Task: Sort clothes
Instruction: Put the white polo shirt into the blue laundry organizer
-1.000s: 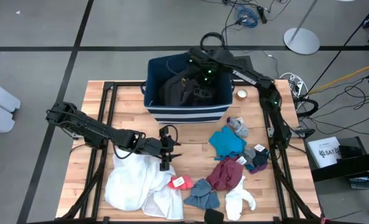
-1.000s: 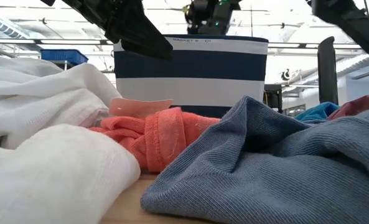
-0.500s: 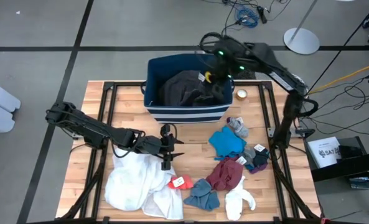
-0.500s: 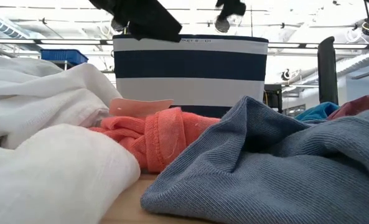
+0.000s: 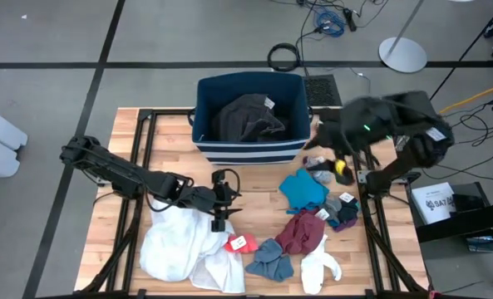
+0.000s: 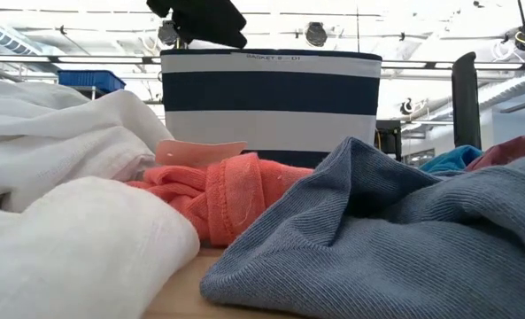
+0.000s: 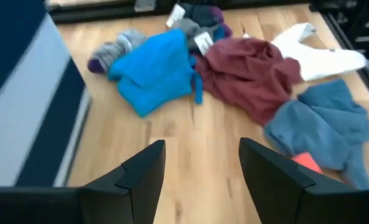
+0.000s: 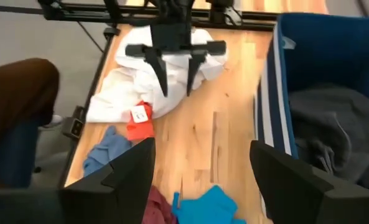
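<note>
The wooden table carries a navy bin with white stripes at its back edge, and a dark grey garment lies crumpled inside. Bare wood stays open left of the bin and in a strip in front of it. A large white garment is heaped at the front-left corner. Toward the right edge lie a teal piece, a maroon piece, a blue-grey piece and white socks near the front edge. A red piece touches the white heap. The left gripper hovers at the heap's back edge, fingers apart and empty. The right gripper hangs right of the bin, fingers apart, holding nothing.
</note>
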`<act>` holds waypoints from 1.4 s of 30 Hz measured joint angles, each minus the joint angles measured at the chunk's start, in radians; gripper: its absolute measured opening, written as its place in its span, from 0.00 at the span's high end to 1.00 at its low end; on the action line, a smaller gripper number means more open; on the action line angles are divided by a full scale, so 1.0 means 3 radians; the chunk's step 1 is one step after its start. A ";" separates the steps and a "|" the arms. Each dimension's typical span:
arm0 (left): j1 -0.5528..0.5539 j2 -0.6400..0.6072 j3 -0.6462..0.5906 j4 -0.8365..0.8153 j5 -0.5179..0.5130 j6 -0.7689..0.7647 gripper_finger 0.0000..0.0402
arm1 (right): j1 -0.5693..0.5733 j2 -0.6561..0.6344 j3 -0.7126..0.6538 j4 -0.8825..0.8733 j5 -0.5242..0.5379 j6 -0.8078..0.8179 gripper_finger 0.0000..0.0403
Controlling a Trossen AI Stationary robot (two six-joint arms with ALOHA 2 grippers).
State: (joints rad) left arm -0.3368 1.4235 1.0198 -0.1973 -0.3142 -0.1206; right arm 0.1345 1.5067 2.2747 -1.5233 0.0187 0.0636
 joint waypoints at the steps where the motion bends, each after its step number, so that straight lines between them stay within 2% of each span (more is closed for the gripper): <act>1: -0.0016 0.0000 0.0034 -0.0105 0.0028 -0.0038 0.47 | 0.0125 -0.0069 -0.0092 0.0003 0.0154 0.0101 0.38; 5: -0.0102 0.0000 0.0153 -0.0622 0.0204 -0.0445 0.47 | 0.0616 -0.0397 -0.0724 0.0128 0.0832 0.0551 0.38; 8: -0.0192 0.0000 0.0159 -0.0775 0.0501 -0.0730 0.47 | 0.0929 -0.0724 -0.1532 0.0545 0.1253 0.0819 0.38; 11: -0.0310 0.0000 0.0159 -0.0799 0.0835 -0.0882 0.47 | 0.1146 -0.1058 -0.2506 0.1305 0.1499 0.0930 0.38; 13: -0.0388 -0.0001 0.0159 -0.0799 0.0980 -0.0891 0.47 | 0.1230 -0.1237 -0.3161 0.1963 0.1497 0.0945 0.38; 16: -0.0488 0.0000 0.0159 -0.0799 0.0982 -0.0957 0.47 | 0.1263 -0.1370 -0.3993 0.3052 0.1336 0.0882 0.38; 21: -0.0521 0.0035 0.0161 -0.0794 0.0684 -0.1182 0.47 | 0.1250 -0.1322 -0.4889 0.4455 0.1088 0.0529 0.38; 25: -0.0522 0.0178 0.0161 -0.0746 0.0467 -0.1410 0.47 | 0.1167 -0.1215 -0.5237 0.5031 0.1076 0.0370 0.38; 29: -0.0522 0.0376 0.0161 -0.0738 0.0421 -0.1677 0.47 | 0.1074 -0.1095 -0.5370 0.5319 0.1073 0.0301 0.38; 34: -0.0522 0.0513 0.0161 -0.0791 0.0409 -0.1994 0.47 | 0.1046 -0.0977 -0.5389 0.5382 0.1063 0.0263 0.38; 42: -0.0522 0.0537 0.0161 -0.1125 0.0379 -0.2114 0.47 | 0.1037 -0.0905 -0.5391 0.5357 0.1055 0.0066 0.38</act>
State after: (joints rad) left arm -0.4934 1.5845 1.0679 -0.5348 -0.2005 -0.7547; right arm 0.4458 1.2350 0.6575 0.0837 0.3351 0.0833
